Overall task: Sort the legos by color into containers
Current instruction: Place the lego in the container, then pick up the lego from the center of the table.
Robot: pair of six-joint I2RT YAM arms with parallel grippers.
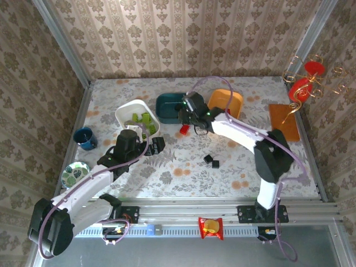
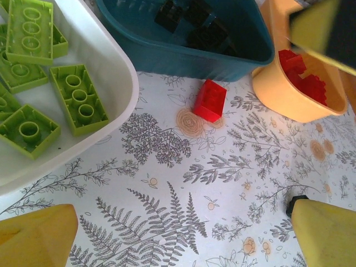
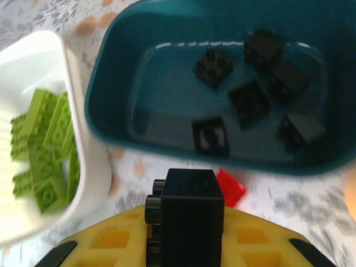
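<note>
While beside teal tray point(image 2: 183, 55), 1 red lego point(image 2: 210, 100).

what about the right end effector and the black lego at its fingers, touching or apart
Touching: right wrist view shows the right end effector clamping the black lego.

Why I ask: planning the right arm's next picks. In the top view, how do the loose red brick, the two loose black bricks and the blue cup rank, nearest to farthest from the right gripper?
From the right gripper:
1. red brick, right beside it.
2. black bricks, nearer the arm bases.
3. blue cup, far left.
</note>
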